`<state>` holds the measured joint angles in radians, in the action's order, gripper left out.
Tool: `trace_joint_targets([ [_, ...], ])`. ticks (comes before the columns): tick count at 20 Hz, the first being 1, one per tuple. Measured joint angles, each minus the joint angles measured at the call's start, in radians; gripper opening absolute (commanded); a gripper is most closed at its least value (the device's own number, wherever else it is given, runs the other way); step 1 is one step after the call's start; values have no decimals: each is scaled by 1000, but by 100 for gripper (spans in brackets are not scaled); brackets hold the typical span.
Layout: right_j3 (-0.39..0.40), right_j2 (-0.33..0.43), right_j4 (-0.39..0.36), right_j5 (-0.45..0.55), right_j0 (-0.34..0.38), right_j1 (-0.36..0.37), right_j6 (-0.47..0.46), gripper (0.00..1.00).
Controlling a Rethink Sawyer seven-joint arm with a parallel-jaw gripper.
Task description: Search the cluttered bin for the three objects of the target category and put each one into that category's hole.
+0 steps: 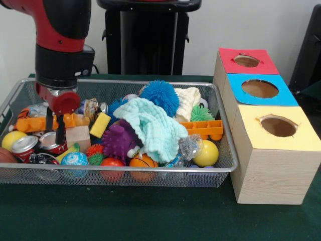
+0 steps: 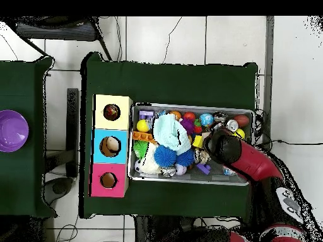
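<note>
A dark green tabletop (image 1: 150, 216) carries the cluttered bin (image 1: 120, 173), set just beside three wooden boxes (image 1: 271, 155) topped red, blue and yellow. No lettering is readable. Only the overhead view shows tiled floor and a purple bowl (image 2: 12, 130). The claw (image 1: 54, 125) hangs released, empty, over soda cans (image 1: 35, 145).

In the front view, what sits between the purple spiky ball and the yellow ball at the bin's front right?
The pale green cloth drapes between the purple spiky ball and the yellow ball, with a clear spiky ball beside the yellow one; front view.
</note>
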<state>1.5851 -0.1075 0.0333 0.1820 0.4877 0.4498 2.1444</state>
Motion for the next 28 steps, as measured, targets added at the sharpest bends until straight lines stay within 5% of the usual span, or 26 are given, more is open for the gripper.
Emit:
trace_joint_targets([
  [16,-12,30,0,-42,24,-51,0,100],
  [28,-35,-60,0,91,-30,-52,0,100],
])
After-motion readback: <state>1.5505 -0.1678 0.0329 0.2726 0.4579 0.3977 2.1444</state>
